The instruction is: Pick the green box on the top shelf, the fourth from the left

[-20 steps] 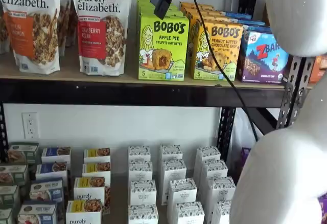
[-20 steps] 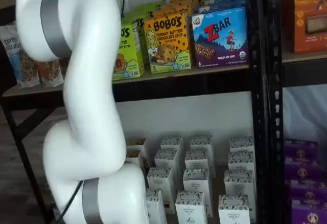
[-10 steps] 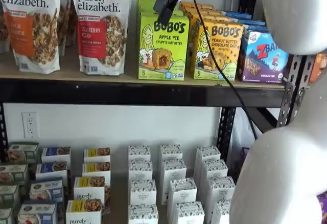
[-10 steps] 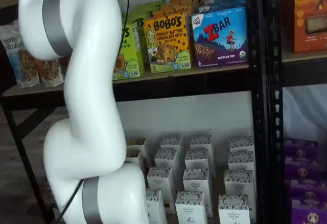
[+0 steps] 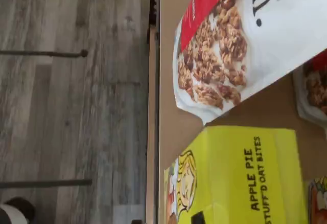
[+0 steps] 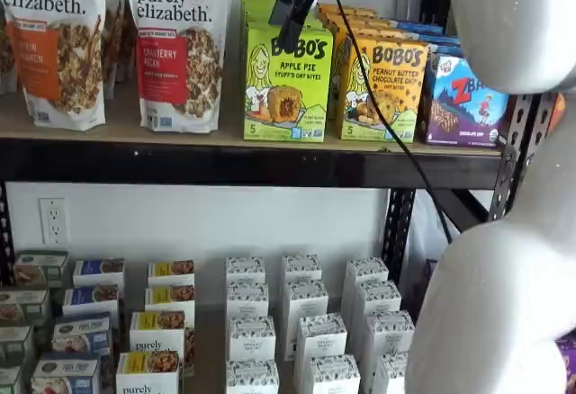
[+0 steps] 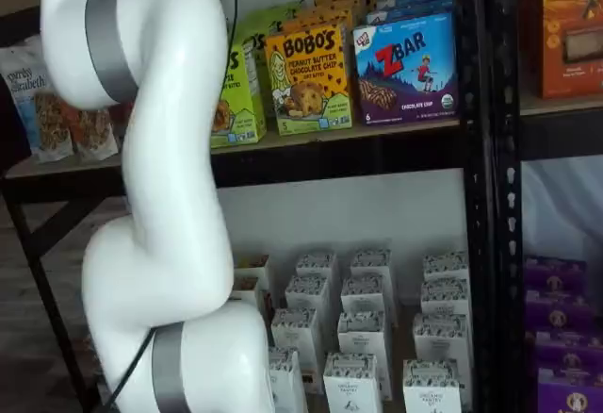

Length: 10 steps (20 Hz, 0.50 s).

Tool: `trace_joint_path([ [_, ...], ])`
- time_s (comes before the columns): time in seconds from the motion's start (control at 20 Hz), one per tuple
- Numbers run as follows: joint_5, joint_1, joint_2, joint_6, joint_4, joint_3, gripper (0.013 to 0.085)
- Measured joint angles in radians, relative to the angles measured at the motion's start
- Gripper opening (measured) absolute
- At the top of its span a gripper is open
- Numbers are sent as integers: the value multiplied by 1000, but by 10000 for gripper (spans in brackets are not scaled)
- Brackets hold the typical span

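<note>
The white arm fills the right side of a shelf view, its upper link leaving the frame at the top right; the gripper [image 6: 295, 9] hangs from the top edge, upper centre, black fingers angled down and left over the front upper edge of the green box [image 6: 287, 81]. The fingers show side-on, so the frames alone do not show the gap; the jaws stand fully wide, with nothing held.

The green box stands upright on the top shelf [image 6: 225, 147], centre of frame, reading "BOBO'S APPLE PIE STUFF'D OAT BITES". To its left stand two white "purely elizabeth." bags [image 6: 179, 43]; to its right a yellow-orange box [image 6: 382, 88] reads "BOBO'S PEANUT BUTTER CHOCOLATE CHIP", then a blue ZBar box [image 6: 463, 97].

The wrist view shows the green box [image 5: 240, 175] with "APPLE PIE STUFF'D OAT BITES".
</note>
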Motion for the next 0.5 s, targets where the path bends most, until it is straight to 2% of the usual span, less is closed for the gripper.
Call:
trace_joint_path([
  [0.25,15,33,20,23,-74,-19,850],
  [0.5,0,49,18,34,-100,-2,850],
])
